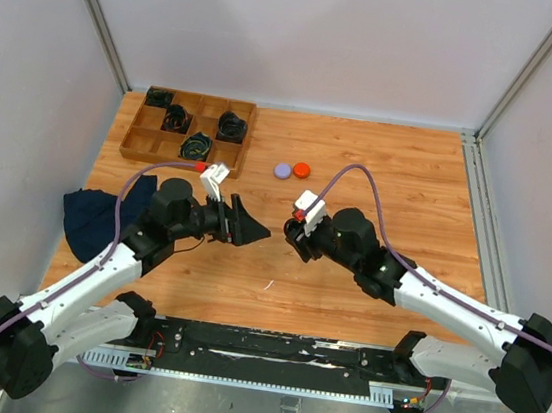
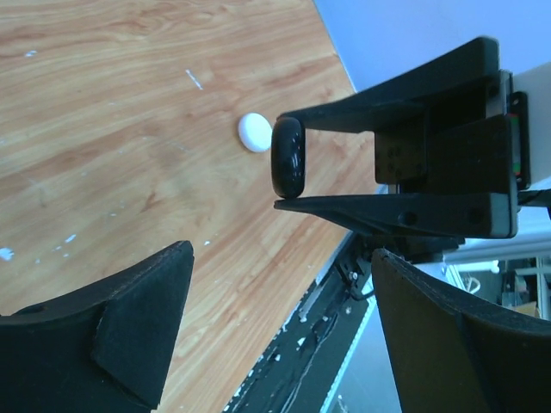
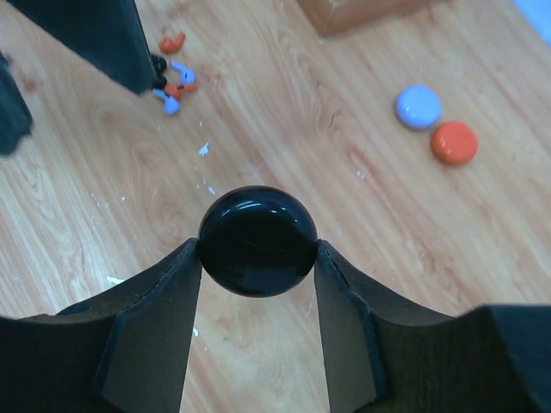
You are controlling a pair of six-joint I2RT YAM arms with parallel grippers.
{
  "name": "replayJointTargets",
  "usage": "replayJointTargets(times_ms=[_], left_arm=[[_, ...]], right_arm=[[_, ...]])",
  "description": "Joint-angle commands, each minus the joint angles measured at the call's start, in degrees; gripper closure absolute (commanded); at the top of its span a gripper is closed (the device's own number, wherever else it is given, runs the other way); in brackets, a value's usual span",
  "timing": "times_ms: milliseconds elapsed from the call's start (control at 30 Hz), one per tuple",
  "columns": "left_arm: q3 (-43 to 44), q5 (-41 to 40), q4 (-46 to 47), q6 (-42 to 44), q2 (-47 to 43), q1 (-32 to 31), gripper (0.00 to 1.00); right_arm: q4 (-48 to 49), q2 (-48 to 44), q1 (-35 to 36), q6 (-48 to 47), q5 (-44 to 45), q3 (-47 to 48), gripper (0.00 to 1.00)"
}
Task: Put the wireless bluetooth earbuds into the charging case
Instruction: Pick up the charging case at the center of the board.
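Black case (image 3: 257, 242) clamped in right jaws, likely steadied for handover. Left jaws spread, empty, facing the case in mid-air: taking it probably next.

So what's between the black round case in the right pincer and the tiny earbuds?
Just bare table with tiny white flecks. The right wrist view shows it between the black case and the earbuds.
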Motion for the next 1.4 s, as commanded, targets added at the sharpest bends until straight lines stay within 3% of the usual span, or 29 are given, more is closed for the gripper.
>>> replayJointTargets(times_ms=[0, 533, 1167, 1367], left_arm=[[0.45, -0.53, 6.25, -1.14, 1.42, -2.92, 0.12], [3.64, -3.65, 11.21, 0.56, 7.26, -6.54, 0.34], [4.64, -5.2, 12.73, 2.15, 9.24, -7.88, 0.77], [4.72, -4.1, 12.7, 7.24, 8.2, -7.88, 0.92]], right_arm=[[8.06, -2.86, 0.97, -3.88, -2.52, -2.17, 0.59], [15.42, -3.2, 2.11, -5.88, -5.97, -4.6, 0.59], [17.07, -1.15, 2.64, -7.28, -7.37, -4.08, 0.58], [14.72, -2.15, 2.34, -8.56, -7.84, -4.0, 0.46]])
